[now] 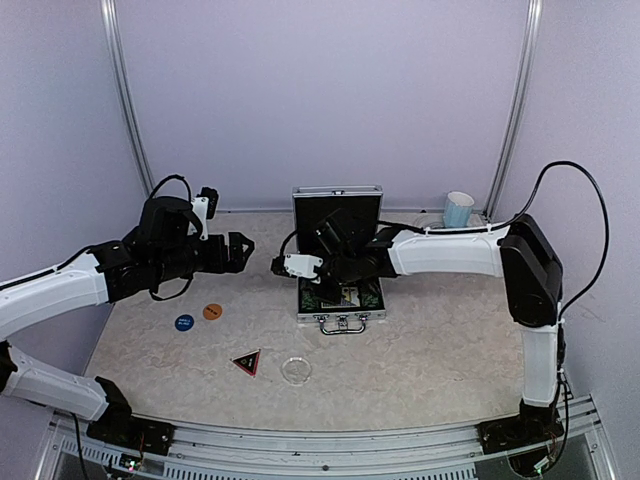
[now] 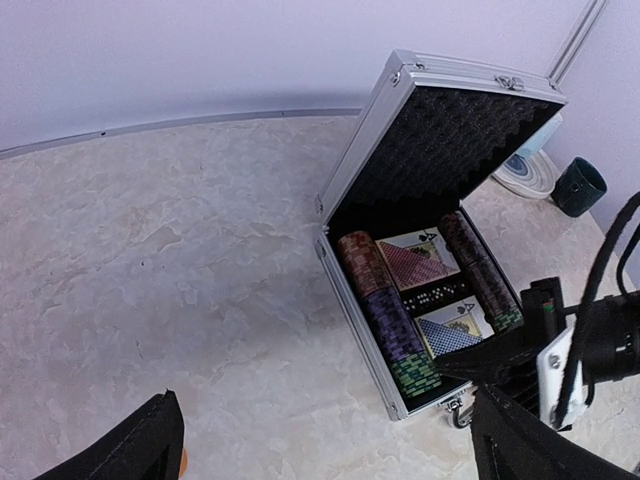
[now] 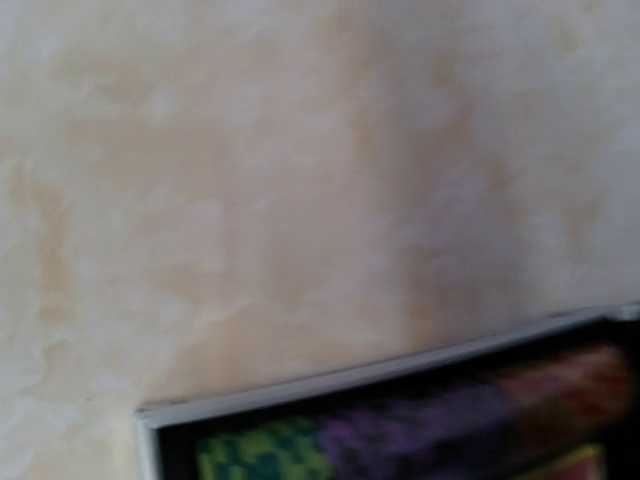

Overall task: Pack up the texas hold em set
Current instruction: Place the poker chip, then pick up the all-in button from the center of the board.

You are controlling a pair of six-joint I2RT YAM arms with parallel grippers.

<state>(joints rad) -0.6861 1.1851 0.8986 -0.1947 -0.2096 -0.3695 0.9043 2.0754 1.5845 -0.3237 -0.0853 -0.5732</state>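
Jaws: left gripper [image 1: 238,252] spread wide, right gripper [image 1: 326,280] pressed together.
Right's over the open briefcase [image 2: 430,130], left beside it.

- The red card deck [image 2: 415,262], lying in the open silver case [image 2: 353,150], carries a black spade sign on its pale upper corner. Nothing beside the sign can be read.
- The blue card deck [image 2: 450,332] bears the same kind of spade sign on its own pale corner.
- The row of dark dice [image 2: 436,292] between the two decks shows white pips, too small to count.
- The blue disc [image 1: 184,322] has pale marks on its face, too small to read.
- Any print on the orange disc [image 1: 212,311] cannot be made out.
- The black triangle [image 1: 247,361] has a red edge and a small mark in its middle, not legible.
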